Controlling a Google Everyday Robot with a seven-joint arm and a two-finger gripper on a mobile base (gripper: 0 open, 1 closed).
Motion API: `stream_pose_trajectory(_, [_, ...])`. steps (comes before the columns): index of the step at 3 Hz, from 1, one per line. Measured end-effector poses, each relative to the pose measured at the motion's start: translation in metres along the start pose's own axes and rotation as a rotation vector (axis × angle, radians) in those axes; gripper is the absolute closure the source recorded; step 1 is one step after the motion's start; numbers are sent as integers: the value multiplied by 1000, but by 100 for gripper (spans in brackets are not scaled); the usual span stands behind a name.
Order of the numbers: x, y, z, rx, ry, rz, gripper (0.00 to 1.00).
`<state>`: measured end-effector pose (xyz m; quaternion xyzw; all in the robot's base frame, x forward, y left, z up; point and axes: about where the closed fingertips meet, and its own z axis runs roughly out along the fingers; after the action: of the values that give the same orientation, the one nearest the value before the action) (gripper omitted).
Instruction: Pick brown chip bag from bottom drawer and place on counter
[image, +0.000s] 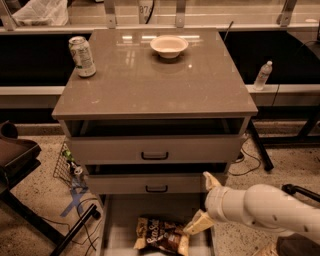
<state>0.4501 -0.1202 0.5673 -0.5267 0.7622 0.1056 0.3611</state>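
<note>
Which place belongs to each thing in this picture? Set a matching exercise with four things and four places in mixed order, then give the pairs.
Things:
1 brown chip bag
2 soda can
3 bowl
4 gripper

Places:
A back middle of the counter
B over the right side of the bottom drawer, fingers open
C left rear of the counter
D on the bottom drawer's floor

Pairs: 1-D, 2-C, 3-A, 4-B.

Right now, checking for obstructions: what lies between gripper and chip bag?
Only bare drawer floor, in the camera view; the open gripper hangs right of the bag.
</note>
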Motion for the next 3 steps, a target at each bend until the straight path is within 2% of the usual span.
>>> stream_pose_trajectory(1, [21, 3, 59, 34, -51, -19, 0])
stream_pose_trajectory(2, [53, 23, 130, 0, -96, 27, 0])
stream_pose_trajectory(3, [53, 23, 130, 0, -96, 27, 0])
